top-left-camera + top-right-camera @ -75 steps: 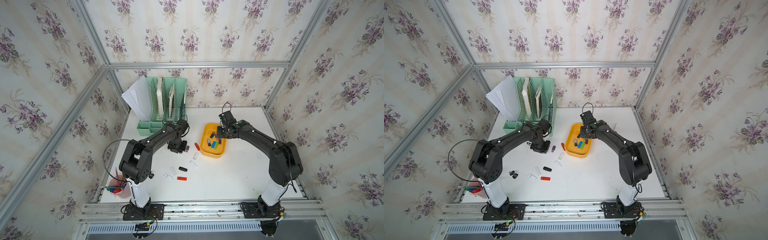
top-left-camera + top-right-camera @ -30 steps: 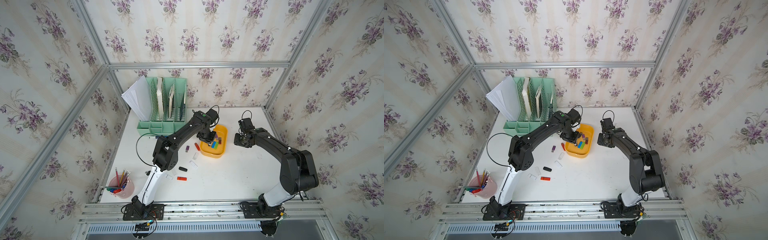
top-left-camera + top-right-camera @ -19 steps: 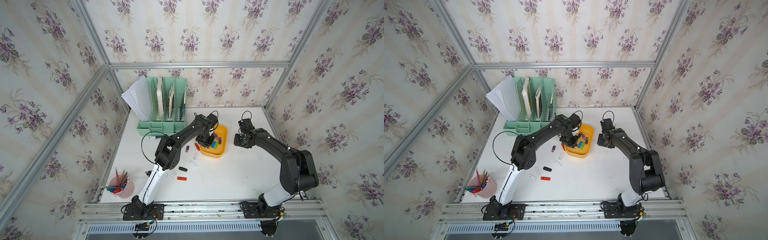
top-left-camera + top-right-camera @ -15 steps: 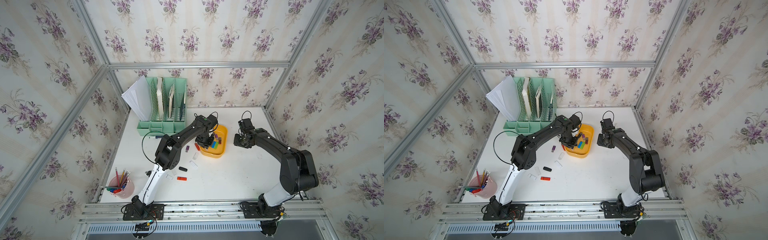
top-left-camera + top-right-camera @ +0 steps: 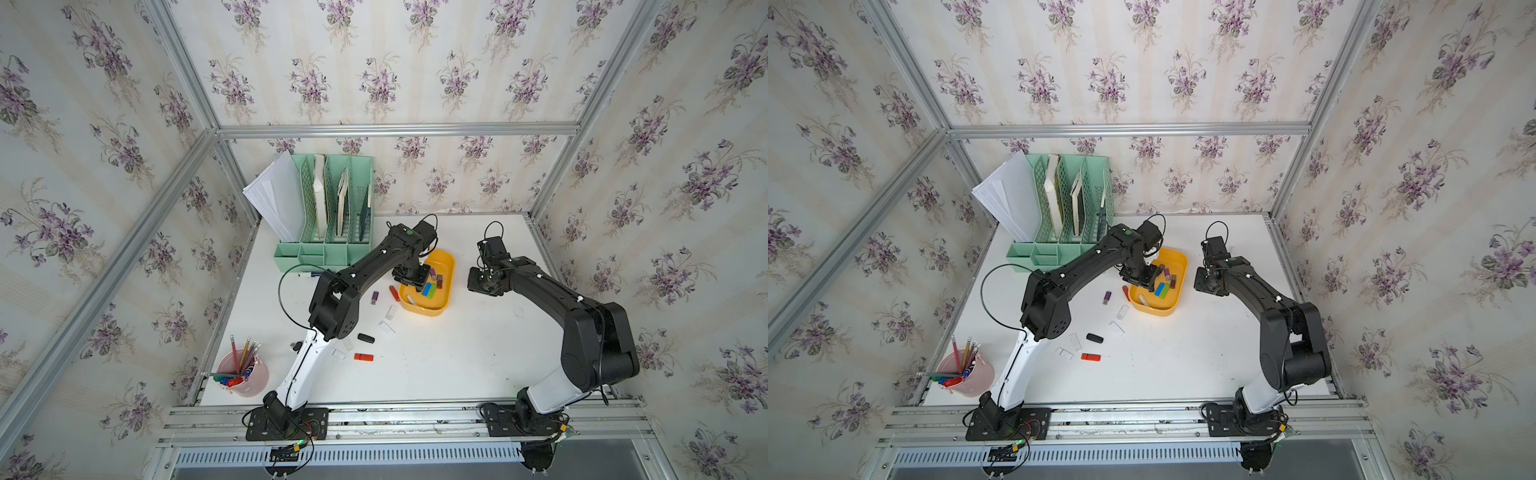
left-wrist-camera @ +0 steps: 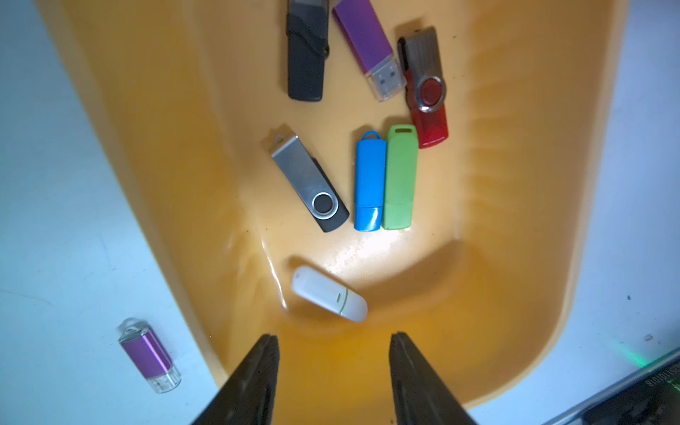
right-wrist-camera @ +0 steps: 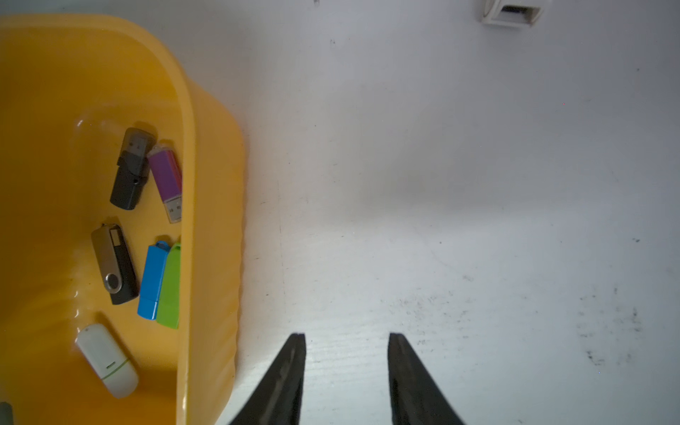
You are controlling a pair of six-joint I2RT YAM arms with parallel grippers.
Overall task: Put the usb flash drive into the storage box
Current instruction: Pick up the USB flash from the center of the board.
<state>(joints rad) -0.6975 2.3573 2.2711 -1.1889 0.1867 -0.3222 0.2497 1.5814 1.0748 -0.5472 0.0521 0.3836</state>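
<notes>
Usb flash drive (image 6: 330,293) lies in storage box (image 6: 515,184), just before left gripper (image 6: 333,335).

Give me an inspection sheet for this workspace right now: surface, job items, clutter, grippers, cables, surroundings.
Surface: white table, scuffed with dark specks.
Job's things: yellow storage box holds seven flash drives, among them a white drive; a loose purple drive, a black drive and a red drive lie on the table outside it, with a few pale ones.
Clutter: mint file organizer with papers; pink pencil cup.
Grippers: left gripper open, empty, over the box; right gripper open, empty, over bare table beside the box.
Cables: black cable loop beside the left arm.
Surroundings: floral wallpaper walls, aluminium frame.
</notes>
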